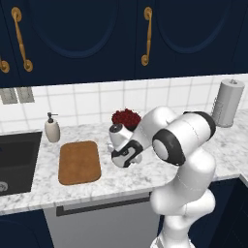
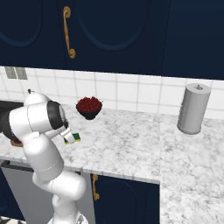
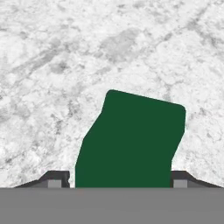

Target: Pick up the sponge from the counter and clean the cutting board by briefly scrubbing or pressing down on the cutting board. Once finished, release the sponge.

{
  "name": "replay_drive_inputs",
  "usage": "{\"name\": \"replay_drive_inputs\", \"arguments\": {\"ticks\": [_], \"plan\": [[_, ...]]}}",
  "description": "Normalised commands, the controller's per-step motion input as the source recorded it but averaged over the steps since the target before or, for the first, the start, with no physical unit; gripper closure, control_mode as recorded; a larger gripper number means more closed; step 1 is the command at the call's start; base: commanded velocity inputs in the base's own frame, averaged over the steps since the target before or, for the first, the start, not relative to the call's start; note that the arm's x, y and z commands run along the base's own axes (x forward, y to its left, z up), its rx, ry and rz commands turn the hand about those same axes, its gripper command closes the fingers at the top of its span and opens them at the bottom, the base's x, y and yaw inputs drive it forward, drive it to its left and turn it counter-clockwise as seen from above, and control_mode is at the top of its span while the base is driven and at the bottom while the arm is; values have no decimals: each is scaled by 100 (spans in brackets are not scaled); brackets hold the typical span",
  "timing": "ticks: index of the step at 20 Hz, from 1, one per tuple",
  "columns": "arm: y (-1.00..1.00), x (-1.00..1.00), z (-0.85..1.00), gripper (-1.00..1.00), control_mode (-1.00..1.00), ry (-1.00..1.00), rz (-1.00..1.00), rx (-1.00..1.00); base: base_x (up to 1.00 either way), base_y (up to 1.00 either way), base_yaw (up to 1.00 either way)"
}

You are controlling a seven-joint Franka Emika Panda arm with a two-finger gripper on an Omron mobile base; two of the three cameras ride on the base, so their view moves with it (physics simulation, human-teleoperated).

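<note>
Two dark fingertips [image 3: 54,178] flank the sponge [image 3: 130,140], the gripper [image 3: 116,180] still open around it — green top toward the hand camera, marble counter [image 3: 52,65] beneath it. From the right base view the sponge [image 2: 73,138] rests on the counter [image 2: 131,144]. Cutting board [image 1: 79,162] lies well left, near the sink [image 1: 17,160].

Cutting board [image 1: 79,162] lies on counter [image 1: 121,179], right of sink [image 1: 17,162].
</note>
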Motion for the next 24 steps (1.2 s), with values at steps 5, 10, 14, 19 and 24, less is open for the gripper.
{"name": "replay_drive_inputs", "arguments": {"ticks": [5, 10, 14, 19, 24], "plan": [[1, -10, -1, -100, -100, 0, 0, 0, 0, 0, 0], [0, -53, 25, -100, -100, -10, 0, 0, 0, 0, 0], [2, -42, 46, -100, -100, -18, 0, 0, 0, 0, 0], [5, -33, 52, -100, -100, -21, 0, 0, 0, 0, 0], [13, -42, 39, -100, -100, -18, 0, 0, 0, 0, 0]]}}
